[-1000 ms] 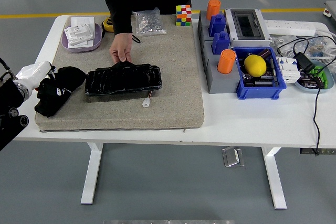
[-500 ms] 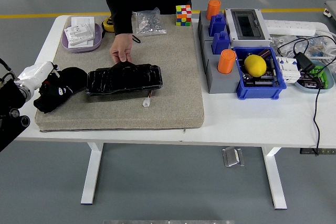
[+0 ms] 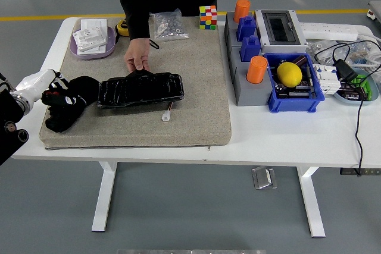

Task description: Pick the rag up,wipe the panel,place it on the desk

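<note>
A black rag [image 3: 70,100] lies bunched on the left end of the beige mat [image 3: 196,87], touching the left end of the glossy black panel [image 3: 140,89]. My left hand [image 3: 44,87] comes in from the left edge with its white and black fingers opening at the rag's left side. A person stands at the far side, and the person's hand [image 3: 137,56] holds down the panel's far edge. A small white connector [image 3: 166,116] on a wire trails from the panel's front. My right arm is out of sight.
A purple tray [image 3: 93,42] with white parts, a yellow tape measure [image 3: 122,27], a bag of screws [image 3: 168,24] and a colour cube [image 3: 208,16] sit along the far edge. Grey and blue bins with orange cylinders and a lemon [image 3: 289,74] stand to the right, then cables.
My left hand has pulled slightly back toward the left, dragging the rag into a tighter bunch. The person's hand and the panel have stayed put.
</note>
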`<action>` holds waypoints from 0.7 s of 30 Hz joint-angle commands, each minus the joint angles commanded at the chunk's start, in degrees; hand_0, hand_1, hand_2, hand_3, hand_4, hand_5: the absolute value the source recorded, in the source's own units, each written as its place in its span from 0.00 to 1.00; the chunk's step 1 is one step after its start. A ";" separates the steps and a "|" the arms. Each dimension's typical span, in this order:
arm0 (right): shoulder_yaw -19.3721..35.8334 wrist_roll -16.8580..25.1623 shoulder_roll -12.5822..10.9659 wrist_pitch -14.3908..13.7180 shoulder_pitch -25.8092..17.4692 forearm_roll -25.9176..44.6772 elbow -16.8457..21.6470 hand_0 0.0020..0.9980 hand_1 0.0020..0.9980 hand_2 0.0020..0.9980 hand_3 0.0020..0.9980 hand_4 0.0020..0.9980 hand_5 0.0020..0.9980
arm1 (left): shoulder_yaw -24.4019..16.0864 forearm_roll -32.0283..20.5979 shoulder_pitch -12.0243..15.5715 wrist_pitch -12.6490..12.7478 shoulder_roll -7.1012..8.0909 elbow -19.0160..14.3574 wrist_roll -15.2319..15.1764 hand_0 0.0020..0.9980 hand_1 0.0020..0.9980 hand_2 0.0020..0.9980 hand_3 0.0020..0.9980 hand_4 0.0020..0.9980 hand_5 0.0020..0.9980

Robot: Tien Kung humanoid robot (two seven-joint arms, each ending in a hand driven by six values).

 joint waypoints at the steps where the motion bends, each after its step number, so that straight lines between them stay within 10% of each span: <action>1: -0.01 -0.01 -0.02 -0.05 -0.01 0.05 -0.02 0.70 0.65 0.69 0.60 0.97 0.43 | 0.16 -0.45 -0.02 0.02 0.00 0.04 -0.14 0.39 0.50 0.63 0.71 0.94 0.47; 21: -0.09 -0.14 -0.04 -0.31 -0.06 -0.15 -0.24 0.70 0.65 0.69 0.60 0.97 0.43 | 1.17 -1.04 -0.41 -1.84 2.54 -0.74 -0.58 0.39 0.52 0.64 0.74 0.98 0.50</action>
